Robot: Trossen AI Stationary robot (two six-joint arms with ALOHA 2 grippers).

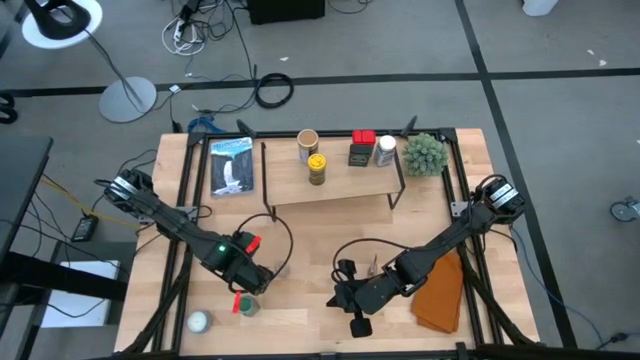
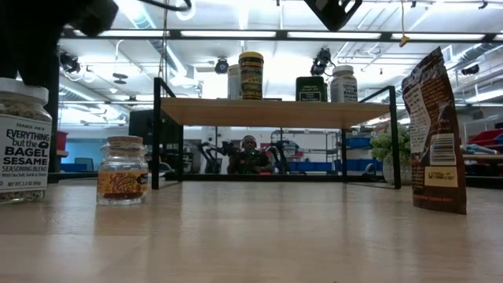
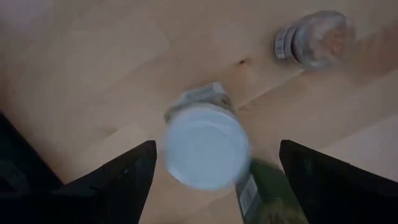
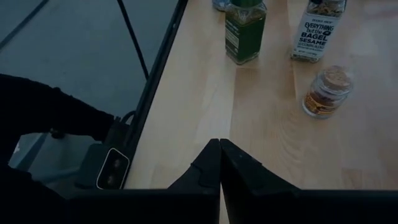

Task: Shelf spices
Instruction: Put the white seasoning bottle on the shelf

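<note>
Overhead, the pale wooden tabletop [image 1: 310,225] stands on grey floor [image 1: 560,40]. Four small spice jars [image 1: 316,168] sit on the low wood-plank shelf [image 1: 335,186]. The left gripper [image 1: 247,296] gapes over a white-lidded jar [image 3: 205,144]; the right gripper [image 1: 350,312] is closed, empty.

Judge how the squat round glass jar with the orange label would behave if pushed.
The squat round glass jar stands upright, low and wide, so it would probably slide rather than tip. Its smooth glass is likely slippery, and breakable if dropped.
</note>
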